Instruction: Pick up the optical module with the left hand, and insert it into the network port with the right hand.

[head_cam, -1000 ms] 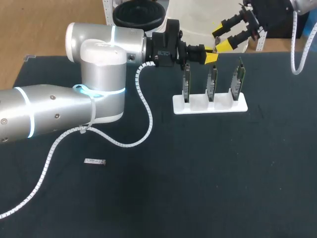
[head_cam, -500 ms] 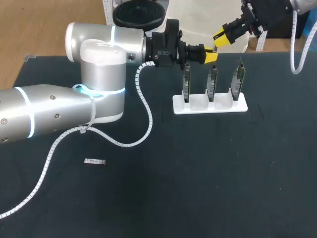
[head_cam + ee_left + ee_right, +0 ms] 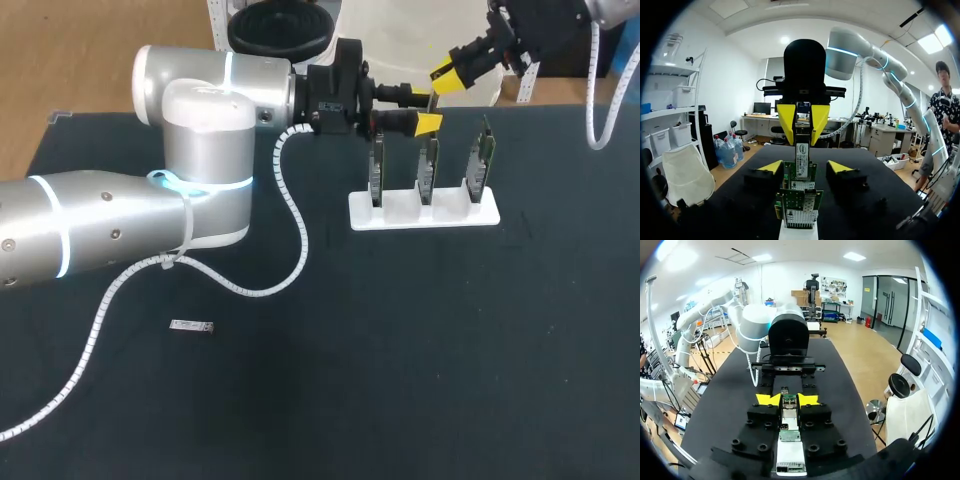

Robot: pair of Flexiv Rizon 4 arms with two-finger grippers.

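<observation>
Handover step: above white card stand [image 3: 423, 212], left gripper [image 3: 420, 107] spread wide, right gripper [image 3: 445, 78] clamped on optical module [image 3: 801, 160], held in air over the cards. Next calls for lining module up with network port [image 3: 800, 217], probably that metal cage. Clamp plain in wrist views only; head view shows only a sliver of module.

Bright, even light from overhead in all my views. I get soft glare along the top of the left arm [image 3: 200, 90], and its underside goes grey. The dark table [image 3: 450, 350] is matte with no hotspots, and there is only faint shadow beneath that arm. The white holder [image 3: 423, 212] just under the left gripper [image 3: 412, 105] is the brightest thing. The right gripper [image 3: 788, 399] tips are lit flat, and so is the optical module [image 3: 788, 402] pinched between them.
</observation>
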